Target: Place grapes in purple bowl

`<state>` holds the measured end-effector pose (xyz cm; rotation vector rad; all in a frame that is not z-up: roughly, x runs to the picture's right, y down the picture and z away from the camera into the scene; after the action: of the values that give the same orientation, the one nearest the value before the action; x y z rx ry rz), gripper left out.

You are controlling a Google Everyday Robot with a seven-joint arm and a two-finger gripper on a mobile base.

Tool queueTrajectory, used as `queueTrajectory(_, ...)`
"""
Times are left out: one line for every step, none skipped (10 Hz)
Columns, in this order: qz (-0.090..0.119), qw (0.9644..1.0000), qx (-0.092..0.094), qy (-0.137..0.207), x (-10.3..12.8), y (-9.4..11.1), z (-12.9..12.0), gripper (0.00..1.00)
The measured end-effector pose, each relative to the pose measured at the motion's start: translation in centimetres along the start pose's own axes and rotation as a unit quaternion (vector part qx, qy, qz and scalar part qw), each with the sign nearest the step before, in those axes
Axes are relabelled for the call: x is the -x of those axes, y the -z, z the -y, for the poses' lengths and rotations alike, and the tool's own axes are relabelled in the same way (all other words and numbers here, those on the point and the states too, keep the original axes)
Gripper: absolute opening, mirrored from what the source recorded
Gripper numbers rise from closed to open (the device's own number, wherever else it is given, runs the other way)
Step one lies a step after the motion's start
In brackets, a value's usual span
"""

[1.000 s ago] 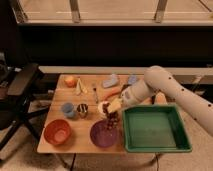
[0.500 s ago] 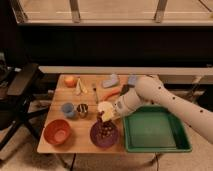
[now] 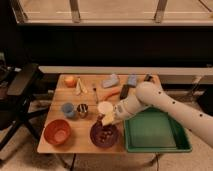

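A single high camera looks steeply down across the wooden table (image 3: 75,145) toward twelve o'clock; the gripper (image 3: 106,120) sits mid-frame.

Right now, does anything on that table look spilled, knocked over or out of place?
Nothing stands out. The grapes lie inside the purple bowl, with the gripper just above its rim. The orange bowl and green tray sit flat.
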<state>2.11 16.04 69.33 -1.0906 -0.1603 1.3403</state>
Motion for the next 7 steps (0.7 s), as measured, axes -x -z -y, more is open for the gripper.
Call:
queueTrajectory(0.001,1.0000,-0.001,-0.008,-0.2,-0.2,0.3,0.56)
queueTrajectory(0.002,0.9999,-0.002,-0.015,-0.3,-0.3,0.6,0.64)
queueTrajectory(0.004,0.9997,-0.004,-0.025,-0.5,-0.4,0.9,0.75)
queueTrajectory(0.006,0.9994,-0.005,-0.033,-0.6,-0.6,1.3,0.80)
queueTrajectory(0.007,0.9992,-0.007,-0.039,-0.7,-0.7,1.5,0.80)
queueTrajectory(0.007,0.9990,-0.008,-0.044,-0.7,-0.9,1.7,0.80)
queueTrajectory(0.010,0.9986,-0.011,-0.051,-0.6,-1.0,1.9,0.80)
